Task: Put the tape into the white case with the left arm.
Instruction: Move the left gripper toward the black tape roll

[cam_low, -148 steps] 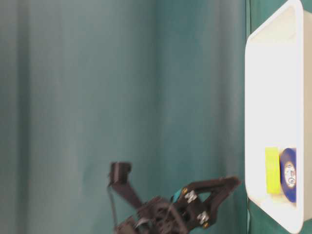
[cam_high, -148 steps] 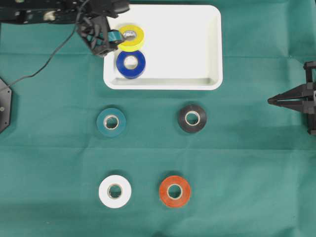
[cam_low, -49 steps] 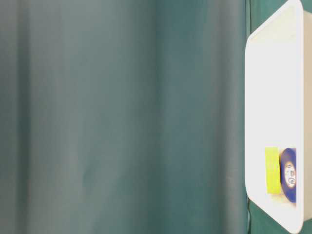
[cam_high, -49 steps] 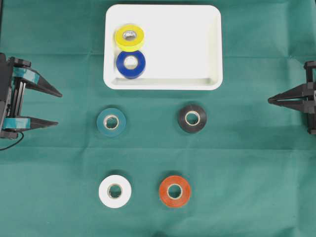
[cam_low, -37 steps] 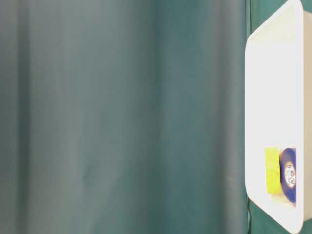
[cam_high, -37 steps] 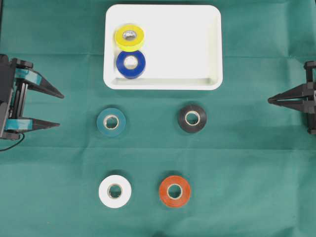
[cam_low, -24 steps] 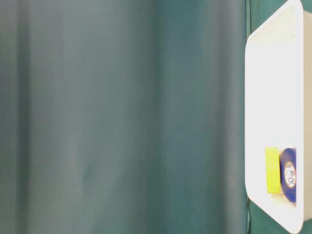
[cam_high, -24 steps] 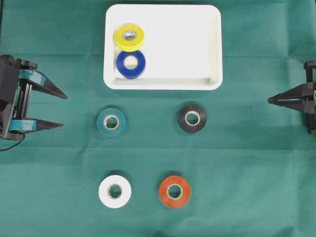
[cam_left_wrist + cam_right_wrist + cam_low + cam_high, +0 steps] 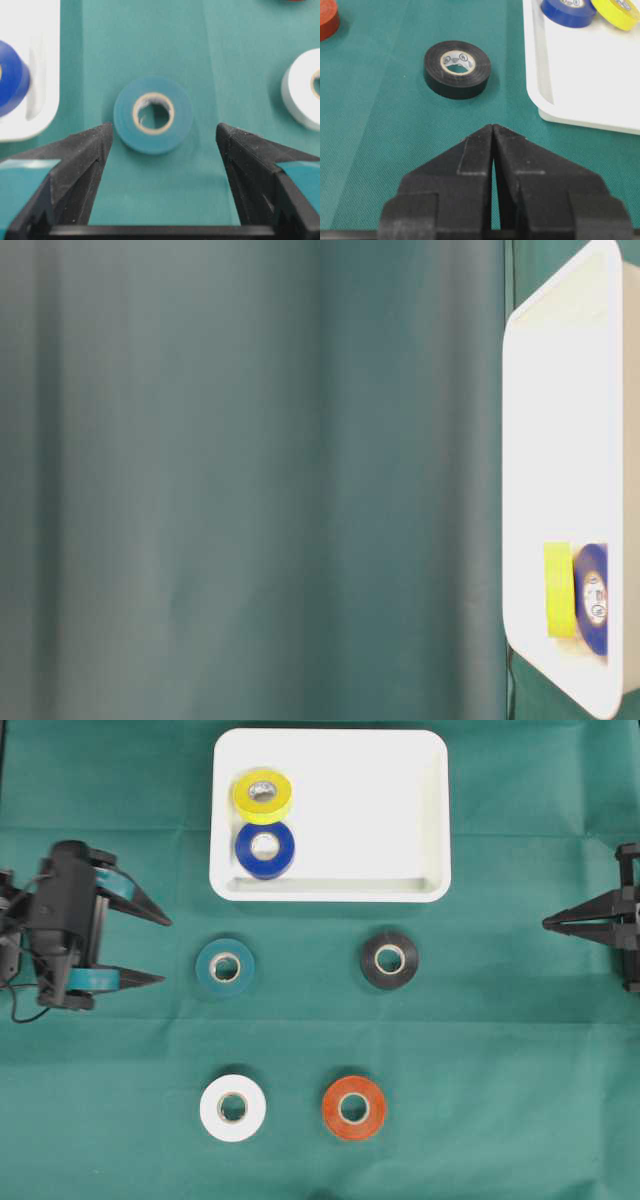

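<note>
The white case (image 9: 400, 810) at the back holds a yellow tape (image 9: 262, 796) and a blue tape (image 9: 265, 850). On the green cloth lie a teal tape (image 9: 225, 967), a black tape (image 9: 389, 960), a white tape (image 9: 233, 1107) and an orange-red tape (image 9: 354, 1107). My left gripper (image 9: 166, 950) is open and empty, just left of the teal tape. In the left wrist view the teal tape (image 9: 153, 114) lies flat just ahead of the spread fingers (image 9: 85, 160). My right gripper (image 9: 546, 924) is shut and empty at the right edge, its tip (image 9: 493, 126) pointing toward the black tape (image 9: 457, 69).
The table-level view shows only the case rim (image 9: 520, 440) with the yellow tape (image 9: 557, 590) and blue tape (image 9: 592, 598) inside, against a green curtain. Green cloth covers the whole table. The white tape (image 9: 302, 90) lies right of the left gripper's line.
The left arm has drawn back from the case, where the yellow tape now lies, and has moved right along the cloth toward the teal tape, jaws still open. The right arm is unmoved.
</note>
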Tool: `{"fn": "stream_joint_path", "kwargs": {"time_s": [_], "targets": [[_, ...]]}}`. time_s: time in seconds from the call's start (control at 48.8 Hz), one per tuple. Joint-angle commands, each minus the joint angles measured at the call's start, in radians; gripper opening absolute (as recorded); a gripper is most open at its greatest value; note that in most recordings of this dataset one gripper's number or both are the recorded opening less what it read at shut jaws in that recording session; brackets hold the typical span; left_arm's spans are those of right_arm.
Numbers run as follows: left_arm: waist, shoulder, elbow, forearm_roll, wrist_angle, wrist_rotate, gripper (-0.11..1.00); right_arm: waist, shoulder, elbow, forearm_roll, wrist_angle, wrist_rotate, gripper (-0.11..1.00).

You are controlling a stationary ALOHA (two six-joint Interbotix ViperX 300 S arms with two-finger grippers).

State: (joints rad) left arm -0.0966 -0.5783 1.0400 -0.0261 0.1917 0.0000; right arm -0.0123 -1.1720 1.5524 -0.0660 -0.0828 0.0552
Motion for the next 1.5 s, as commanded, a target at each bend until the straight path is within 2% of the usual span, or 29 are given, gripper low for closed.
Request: {"fn": "stream_joint_path", "kwargs": {"time_s": [0.0,0.615,1.168,1.476], "targets": [[-0.003,0.058,-0.067,0.003,-0.008,0.0,0.83,-0.002,0.006,-0.011,0.0,-0.009,0.002,-0.09],[-0.003,0.474,-0.428,0.003,0.0,0.002,0.83,-0.002,0.006,-0.011,0.0,-0.011,0.002,-0.09],[-0.003,0.741,-0.736,0.003,0.103,0.003,0.83,-0.002,0.006,-0.011,0.0,-0.011,0.002,-0.09],[-0.002,0.844,-0.85,0.005,0.144,0.003,0.83,-0.002,0.006,-0.009,0.0,-0.011,0.002,-0.09]]}}
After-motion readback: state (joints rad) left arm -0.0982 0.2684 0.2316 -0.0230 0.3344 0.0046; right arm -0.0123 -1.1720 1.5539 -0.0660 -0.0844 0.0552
